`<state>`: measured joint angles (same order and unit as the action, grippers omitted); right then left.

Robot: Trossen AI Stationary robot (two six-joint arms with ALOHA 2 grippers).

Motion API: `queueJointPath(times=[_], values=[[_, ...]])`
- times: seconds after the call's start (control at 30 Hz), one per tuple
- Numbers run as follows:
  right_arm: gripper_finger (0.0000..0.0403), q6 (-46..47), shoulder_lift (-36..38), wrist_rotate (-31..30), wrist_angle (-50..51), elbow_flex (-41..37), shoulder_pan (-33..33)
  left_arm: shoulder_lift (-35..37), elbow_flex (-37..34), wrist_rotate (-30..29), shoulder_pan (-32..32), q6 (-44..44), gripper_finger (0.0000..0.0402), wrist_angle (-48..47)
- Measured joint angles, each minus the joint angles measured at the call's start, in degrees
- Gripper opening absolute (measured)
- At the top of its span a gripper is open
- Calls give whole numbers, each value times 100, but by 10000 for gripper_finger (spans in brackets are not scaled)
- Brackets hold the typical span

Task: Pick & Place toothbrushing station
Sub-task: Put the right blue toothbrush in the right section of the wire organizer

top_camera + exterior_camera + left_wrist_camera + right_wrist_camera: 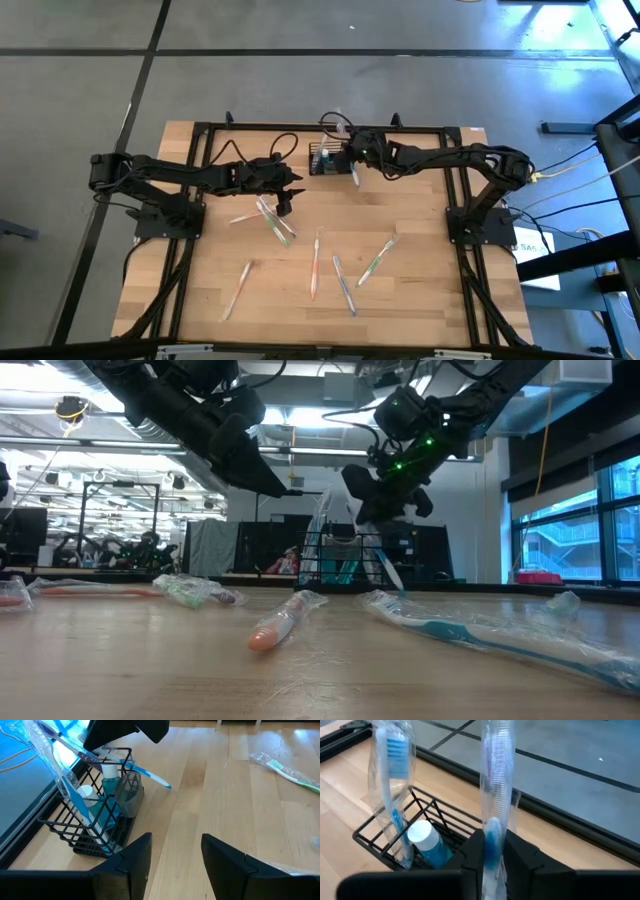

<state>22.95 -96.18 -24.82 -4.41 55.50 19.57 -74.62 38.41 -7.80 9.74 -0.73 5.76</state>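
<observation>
A grey concrete floor with dark seams surrounds a pale wooden-plank table (400, 300) framed by black rails; beyond it lies an open workshop hall with ceiling lights. The toothbrushing station (324, 160), a small black wire-mesh rectangular caddy with upright sides, stands at the table's far edge, near the middle. It holds two teal containers with white caps (110, 779) and one blue toothbrush in a clear wrapper (392, 795) that leans well above the rim; a grey insert also shows inside it.

The right end effector (492, 851) hangs just beside the caddy, clenched on a second wrapped blue toothbrush (496, 785), gripped near its bristle head and held upright. The left end effector (174, 855) hovers over bare table near the caddy, fingers spread, grasping nothing.

Handling, as judged: the caddy looks light and stiff, its thin wire offering firm edges; a pinch on the upper rim wire of one side wall, clear of the leaning brushes, seems the soundest hold. Its tall contents make it top-heavy and prone to tip if jerked. The wrapped brushes are light, slender and slippery in their film.

Count: one caddy; two teal containers seen; two blue brushes at the caddy. On the table lie about six more wrapped pastel toothbrushes (316, 262), among them one green-handled (378, 258) and one pinkish (238, 288); the overlapping pair near the left arm makes the tally uncertain.
</observation>
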Motion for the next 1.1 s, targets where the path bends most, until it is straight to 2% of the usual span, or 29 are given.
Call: queueJointPath(times=[0.17, 1.1], values=[[47, -201, 0, -112, -186, 0, -7, 1, 0, 0, 0, 0, 168, 0], [51, -917, 350, -608, -673, -4, -195, 1, 0, -1, 0, -4, 168, -4]])
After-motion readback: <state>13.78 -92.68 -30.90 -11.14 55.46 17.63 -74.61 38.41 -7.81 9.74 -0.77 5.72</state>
